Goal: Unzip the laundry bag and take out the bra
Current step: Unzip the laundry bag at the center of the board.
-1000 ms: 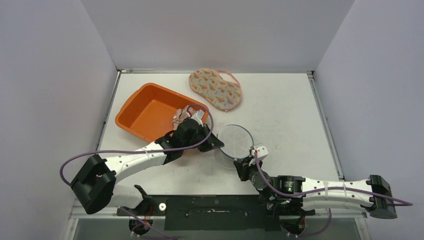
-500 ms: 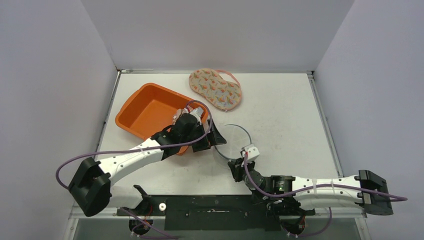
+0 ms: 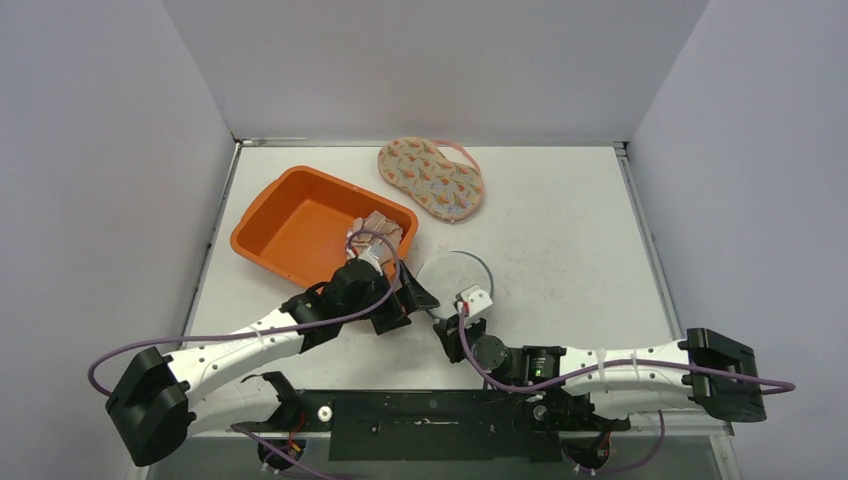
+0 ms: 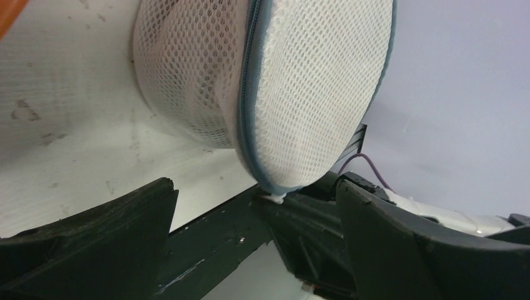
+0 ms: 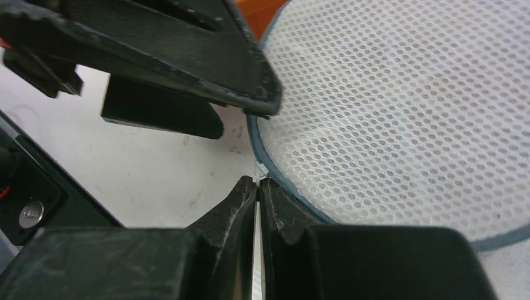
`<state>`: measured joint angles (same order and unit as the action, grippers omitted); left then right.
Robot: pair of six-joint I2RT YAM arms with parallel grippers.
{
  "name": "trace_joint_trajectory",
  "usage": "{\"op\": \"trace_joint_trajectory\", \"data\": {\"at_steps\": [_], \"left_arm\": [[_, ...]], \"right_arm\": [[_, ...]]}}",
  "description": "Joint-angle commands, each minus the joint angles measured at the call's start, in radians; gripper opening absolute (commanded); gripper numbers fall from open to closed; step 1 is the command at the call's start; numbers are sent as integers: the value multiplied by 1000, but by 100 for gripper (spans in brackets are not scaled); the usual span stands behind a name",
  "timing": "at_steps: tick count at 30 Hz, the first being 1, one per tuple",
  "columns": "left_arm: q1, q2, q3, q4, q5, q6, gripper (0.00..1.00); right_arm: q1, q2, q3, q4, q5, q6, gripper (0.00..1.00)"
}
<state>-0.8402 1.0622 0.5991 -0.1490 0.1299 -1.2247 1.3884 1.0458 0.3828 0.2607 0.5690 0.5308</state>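
The round white mesh laundry bag is seen on the table near the middle, just right of the orange bin and between the two hands. In the left wrist view the bag is shown tipped up, its flat mesh face turned to the right and its lowest edge close to the table. A blue-grey zipper band is seen running around the bag. The right hand is reached in from the near side with its fingers pressed together on a small white tab at that zipper band, at the near left edge of the bag. The left hand is held spread wide just left of the bag, nothing being gripped between its fingers; one of its dark fingers is seen in the right wrist view just beside the bag's rim. A crumpled pale bra is found at the right corner of the orange bin, just beyond the left wrist and well apart from the bag's mesh. A patterned fabric piece with a pink strap is laid flat at the far side of the table, beyond the bin and the bag.
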Motion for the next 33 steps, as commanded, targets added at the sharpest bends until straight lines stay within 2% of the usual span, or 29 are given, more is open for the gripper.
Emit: {"op": "trace_joint_trajectory", "data": {"at_steps": [1, 7, 16, 26, 33], "left_arm": [[-18, 45, 20, 171, -29, -80, 95], [-24, 84, 29, 212, -55, -92, 80], [-24, 117, 10, 239, -68, -98, 33], [-15, 123, 44, 200, -78, -57, 0], [-7, 136, 55, 216, -49, -22, 0]], "right_arm": [[-3, 24, 50, 88, -55, -30, 5], [-2, 24, 53, 78, -65, -26, 5], [-3, -1, 33, 57, -51, -9, 5], [-2, -92, 7, -41, -9, 15, 5], [-3, -196, -32, -166, 47, 65, 5]]}}
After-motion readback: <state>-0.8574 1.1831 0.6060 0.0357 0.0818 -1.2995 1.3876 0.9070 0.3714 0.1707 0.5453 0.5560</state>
